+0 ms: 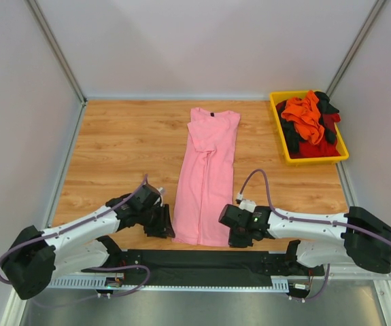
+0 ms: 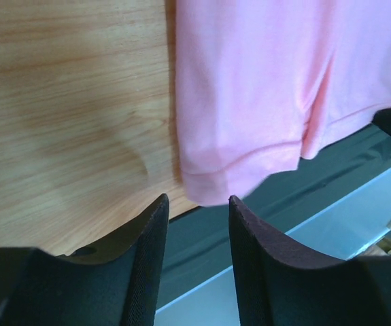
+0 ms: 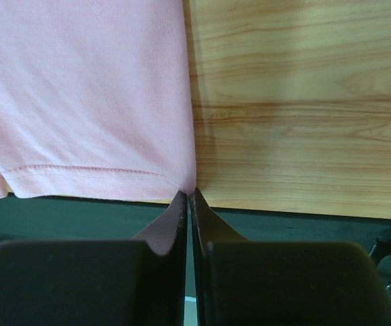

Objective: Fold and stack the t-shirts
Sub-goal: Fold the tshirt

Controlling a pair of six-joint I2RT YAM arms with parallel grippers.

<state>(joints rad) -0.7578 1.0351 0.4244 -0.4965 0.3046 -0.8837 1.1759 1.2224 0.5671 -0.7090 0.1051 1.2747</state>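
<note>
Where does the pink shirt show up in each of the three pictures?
Top view: the pink shirt lies mid-table, a long strip running from the far side to the near edge.
Left wrist: shirt at upper right, hem corner just above the open left gripper.
Right wrist: shirt at upper left, hem corner pinched in the shut right gripper.
Shared landmark: the dark strip below the hem.
</note>
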